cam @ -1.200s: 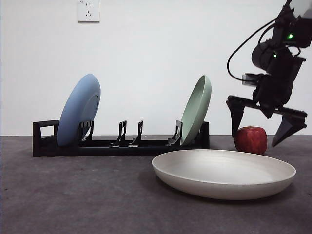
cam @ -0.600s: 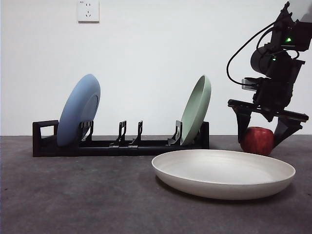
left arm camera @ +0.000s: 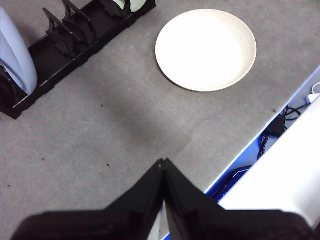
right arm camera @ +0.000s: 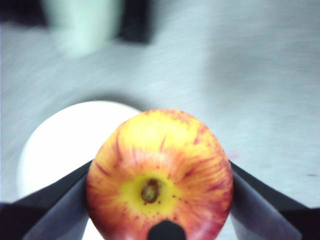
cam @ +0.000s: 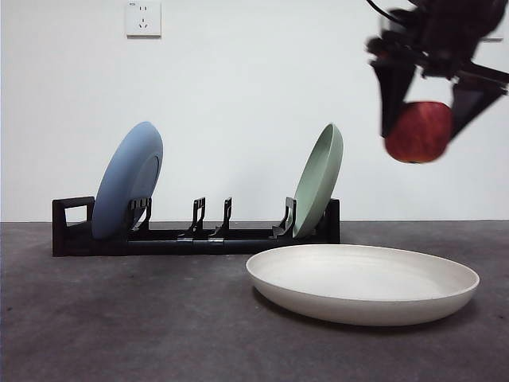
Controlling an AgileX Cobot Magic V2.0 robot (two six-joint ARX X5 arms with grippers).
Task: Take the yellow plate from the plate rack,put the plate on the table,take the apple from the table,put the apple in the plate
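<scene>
A: Where is the apple (cam: pixel 418 131) at this moment?

B: In the air, high at the right of the front view, pinched between the 2 black jaws of the right gripper (cam: pixel 421 119). The right wrist view shows that gripper (right arm camera: pixel 159 197) clenched on the apple (right arm camera: pixel 159 175), a jaw pressed against each flank, the yellow stem dimple facing the camera.

A: And the yellow plate (cam: pixel 363 282)?

B: Flat on the surface (cam: pixel 119 318), right side up, in front of the plate rack (cam: pixel 195 231) and apart from it. The apple hangs above the plate's right half, well clear of it. From the right wrist, the plate (right arm camera: pixel 60 145) shows partly under the fruit, blurred.

A: What stands in the rack?

B: 2 plates on edge: a light blue plate (cam: pixel 127 191) near the end with the loop handle, and a pale green plate (cam: pixel 320 181) at the opposite end. The slots between them hold nothing.

A: The left gripper (left arm camera: pixel 163 167)?

B: It hangs over bare surface (left arm camera: pixel 100 130), jaws pressed together with nothing between them. Its camera takes in the yellow plate (left arm camera: pixel 206 49), the rack (left arm camera: pixel 75 45) and the surface's edge.

A: Anything else?

B: A wall socket (cam: pixel 142 17) on the white wall behind.
</scene>
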